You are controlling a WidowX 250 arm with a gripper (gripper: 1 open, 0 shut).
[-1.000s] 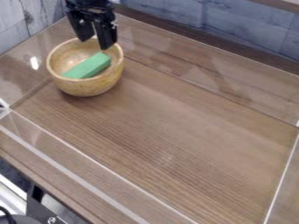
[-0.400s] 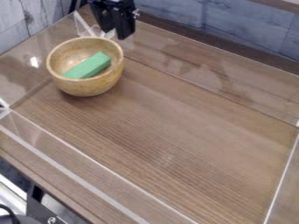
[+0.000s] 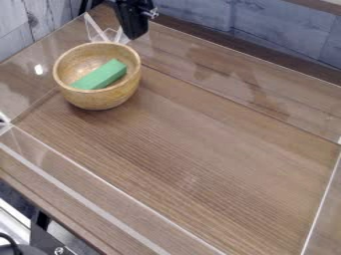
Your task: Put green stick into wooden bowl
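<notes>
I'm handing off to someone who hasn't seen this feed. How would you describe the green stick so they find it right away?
Start at the wooden table and go to its far left corner, where a round tan wooden bowl sits just below the black gripper. The green stick lies inside that bowl, leaning against its inner wall. It is the only bright green thing in view, a short flat-sided bar.

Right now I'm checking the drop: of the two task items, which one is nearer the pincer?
The wooden bowl: its far rim lies just below the pincer, while the green stick rests inside it.
</notes>
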